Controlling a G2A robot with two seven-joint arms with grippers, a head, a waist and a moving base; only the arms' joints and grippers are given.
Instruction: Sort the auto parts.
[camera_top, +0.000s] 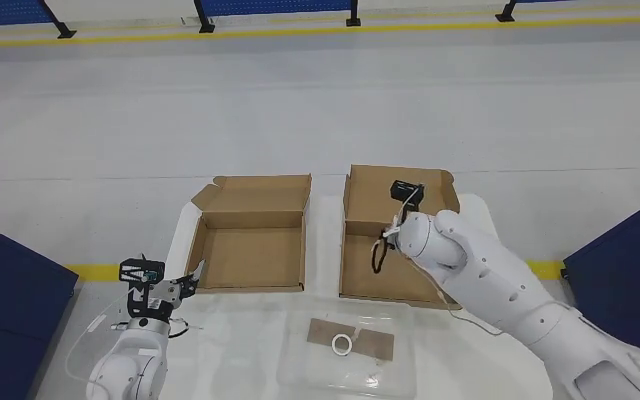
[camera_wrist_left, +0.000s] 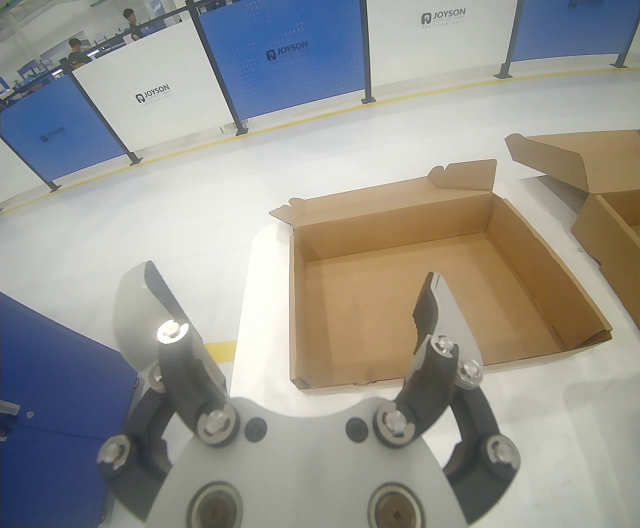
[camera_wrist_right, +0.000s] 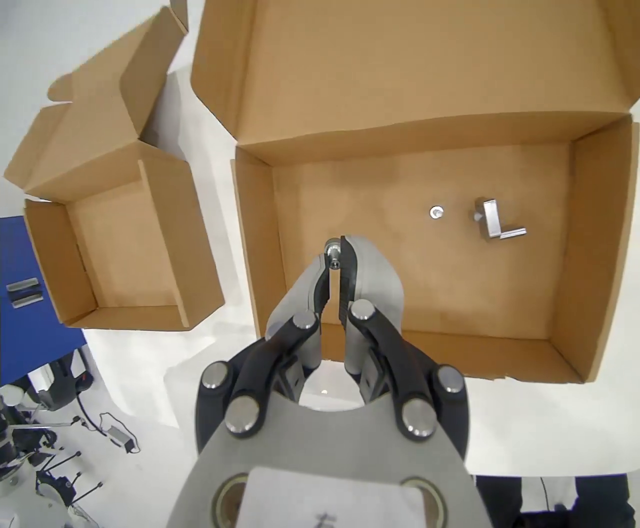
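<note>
Fastener (camera_wrist_right: 331, 248) pinched in right jaws over right-hand box (camera_wrist_right: 590, 250); left jaws spread wide near left-hand box (camera_wrist_left: 390, 222).

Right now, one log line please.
right gripper: shut on small metal part, over right box | left gripper: open, beside left box | right box: bracket, nut inside

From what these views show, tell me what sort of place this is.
Probably a factory floor or industrial demo hall: blue and white partition panels on stands fence off the area, a yellow line marks the floor, and metal parts such as a bracket lie in a cardboard box.
</note>
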